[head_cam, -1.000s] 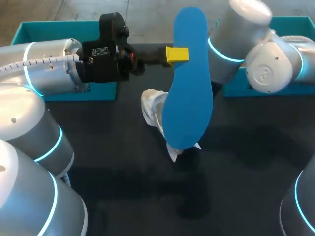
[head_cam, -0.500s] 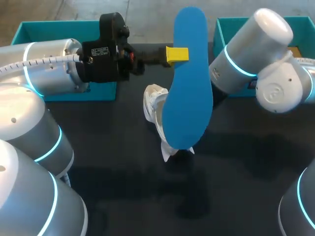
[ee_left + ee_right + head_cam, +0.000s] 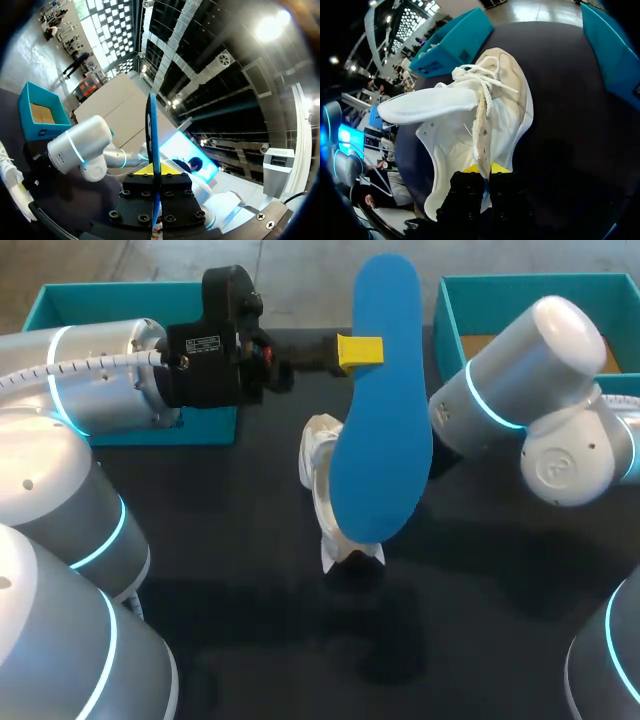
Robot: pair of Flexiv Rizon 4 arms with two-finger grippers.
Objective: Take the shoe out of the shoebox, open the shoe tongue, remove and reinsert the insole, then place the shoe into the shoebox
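Two arms, two pincers, one shoe, one insole, two boxes, one dark surface.

One right pincer (image 3: 485, 170), nearest in its own wrist view: narrow, with both yellow tips pinched on the rim of the shoe (image 3: 485, 115) at the end closest to the wrist. The white shoe stretches away ahead of the fingers. Its laces are loose, and the tongue (image 3: 427, 106) is pulled out and lies off to one side. From above this pincer is hidden behind the insole. Only the right arm (image 3: 530, 400) shows, coming in from the right.

One shoe (image 3: 322, 475), seen from above: low at the middle of the surface (image 3: 250, 590), outside both boxes and nearer the robot than either. Whether its sole touches the surface cannot be told. The insole partly covers it from above.

One insole (image 3: 385, 420), blue: raised in the air above the shoe. The left pincer (image 3: 362, 350), at the end of the left arm (image 3: 90, 390), clamps it across its far half. In the left wrist view the insole (image 3: 152, 130) stands edge-on, rising straight out from between the tips of that pincer (image 3: 155, 170).

Two boxes, teal, at the far edge:
- The left box (image 3: 100, 300) sits partly behind the left arm.
- The right box (image 3: 520, 295) is open with a brown floor, and the right arm crosses in front of it.
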